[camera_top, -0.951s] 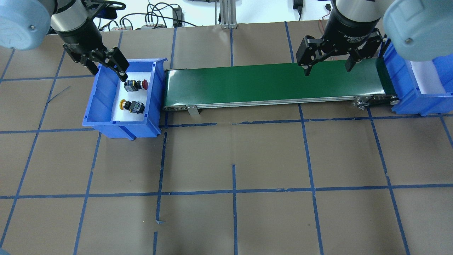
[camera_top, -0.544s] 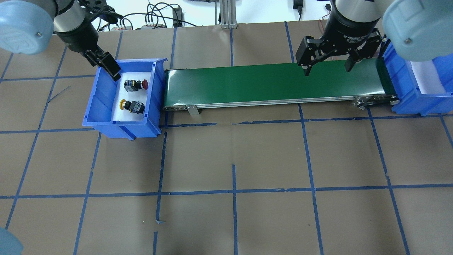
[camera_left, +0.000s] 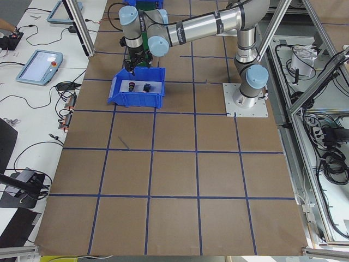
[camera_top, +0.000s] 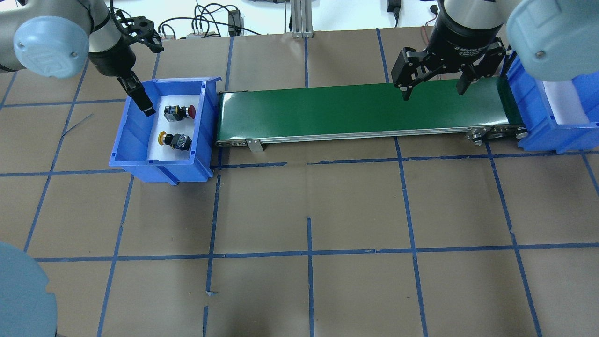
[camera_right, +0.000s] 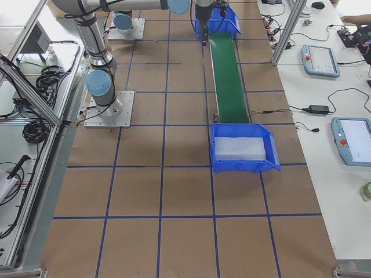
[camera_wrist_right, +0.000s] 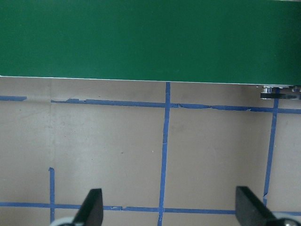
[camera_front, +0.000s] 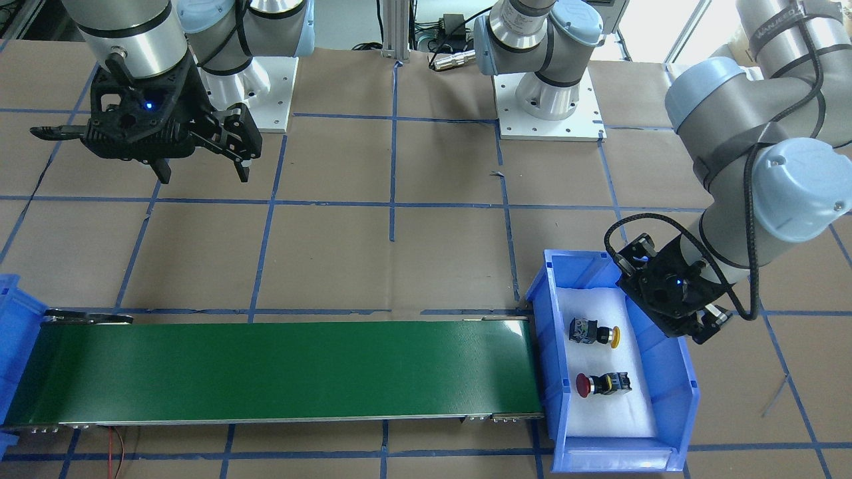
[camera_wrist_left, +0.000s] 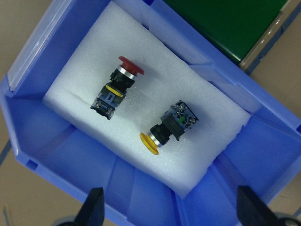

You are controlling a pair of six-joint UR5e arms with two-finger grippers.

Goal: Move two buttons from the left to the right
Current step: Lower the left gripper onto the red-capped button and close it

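Now lining up for a first pick

Hovering over the blue plastic bin [camera_wrist_left: 141, 188] with the left gripper [camera_wrist_left: 171, 209] spread wide and empty. Lying apart on its white foam liner [camera_wrist_left: 155, 70], on their sides: red-capped push-button switch [camera_wrist_left: 115, 89] and yellow-capped push-button switch [camera_wrist_left: 171, 127], room to straddle either. Waiting, likewise unclenched, with the right gripper [camera_top: 434, 91] up near the green conveyor belt [camera_top: 327, 112], presumably to collect arrivals.

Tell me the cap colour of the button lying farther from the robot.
Red cap, clearest in left wrist view.
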